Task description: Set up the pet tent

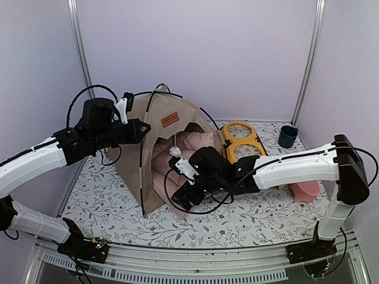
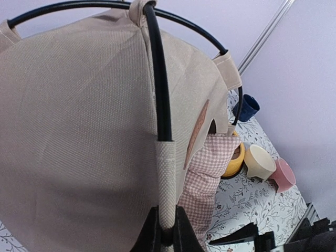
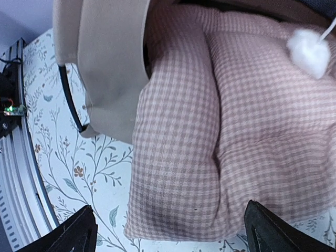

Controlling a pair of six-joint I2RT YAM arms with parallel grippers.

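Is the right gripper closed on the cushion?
No, the right gripper stands wide open, facing the pink checked cushion.

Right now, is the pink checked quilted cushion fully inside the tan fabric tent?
Partly out: the pink checked cushion sticks out of the tan tent onto the floral table.

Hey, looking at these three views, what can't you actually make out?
- The label wording: too small in the top view, edge-on in the left wrist view.
- Inside the tent: the cushion and right arm fill the doorway in the top view.
- The left gripper: the left wrist view's bottom edge cuts off all but its fingers on the pole sleeve.
- The pink bowl: partly behind the right arm, top view.
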